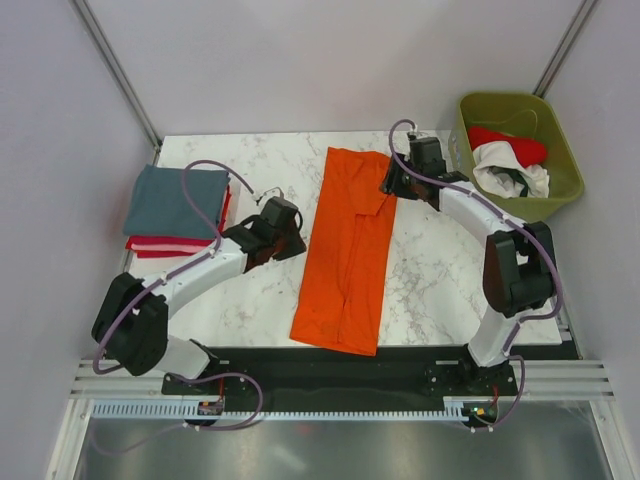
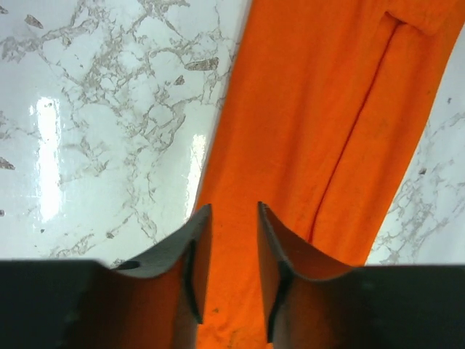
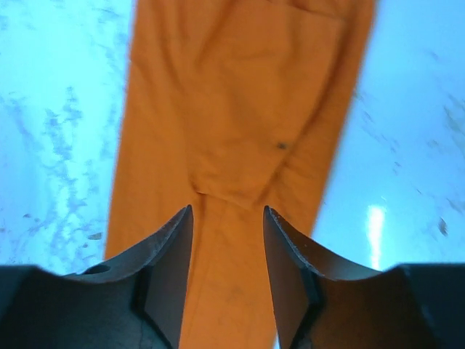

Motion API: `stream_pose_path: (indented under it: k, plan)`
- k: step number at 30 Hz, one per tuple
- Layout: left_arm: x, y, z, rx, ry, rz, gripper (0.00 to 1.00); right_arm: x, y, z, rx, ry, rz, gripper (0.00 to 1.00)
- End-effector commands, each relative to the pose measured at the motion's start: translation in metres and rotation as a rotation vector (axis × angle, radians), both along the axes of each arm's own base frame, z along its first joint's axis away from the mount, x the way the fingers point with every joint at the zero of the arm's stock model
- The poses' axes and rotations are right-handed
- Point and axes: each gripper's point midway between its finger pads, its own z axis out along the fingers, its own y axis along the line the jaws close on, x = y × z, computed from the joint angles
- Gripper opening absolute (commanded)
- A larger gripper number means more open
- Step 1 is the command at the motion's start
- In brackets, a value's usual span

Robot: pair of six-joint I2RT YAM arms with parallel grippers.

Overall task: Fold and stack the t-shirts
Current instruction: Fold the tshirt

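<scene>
Both grippers stand with their jaws apart and nothing between them. The left gripper (image 2: 232, 211) hangs low at the left edge of the orange t-shirt (image 1: 345, 250), and the right gripper (image 3: 227, 211) is over its far right part.

This shirt lies in the middle of the table as a long narrow strip, a little slanted, with one side folded over the other. I think the danger is in this loose fold. If a finger catches the cloth while an arm lifts away, the upper layer can open or wrinkle. Because the strip is slanted, the next cross fold can also come out crooked if the two grippers take it at unequal places.

On the left, well apart, a grey-blue t-shirt (image 1: 175, 200) lies on top of folded red t-shirts (image 1: 165, 245). The cable of the left arm curves over this stack and could disturb it.

At the far right, an olive-green bin (image 1: 505, 97) holds a red tee (image 1: 510, 145) and a white tee (image 1: 510, 175), not yet folded.

The table (image 1: 250, 300) is white marble with grey veins and is glossy, so I expect cloth slides on it easily. Pale walls (image 1: 60, 100) with metal posts (image 1: 115, 70) close the space, and a metal rail (image 1: 340, 405) runs along the near edge.
</scene>
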Motion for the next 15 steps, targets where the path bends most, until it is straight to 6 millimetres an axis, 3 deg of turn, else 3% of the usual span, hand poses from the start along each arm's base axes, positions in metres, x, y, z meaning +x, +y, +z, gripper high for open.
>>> stream_pose_path:
  k: [1,3,7,15]
  plan:
    - [0.017,-0.013,0.012,-0.008,-0.065,-0.094,0.42,0.003,-0.028,-0.011,0.075,-0.007,-0.081,0.56]
    - [0.018,-0.015,0.005,-0.001,-0.052,-0.114,0.44,0.003,-0.032,-0.024,0.078,0.018,-0.089,0.59]
    - [0.018,-0.020,-0.006,-0.010,-0.028,-0.133,0.44,0.012,-0.031,-0.052,0.120,0.072,-0.094,0.56]
    - [0.018,-0.008,-0.028,0.012,0.006,-0.114,0.43,0.034,-0.031,-0.083,0.158,0.114,-0.116,0.54]
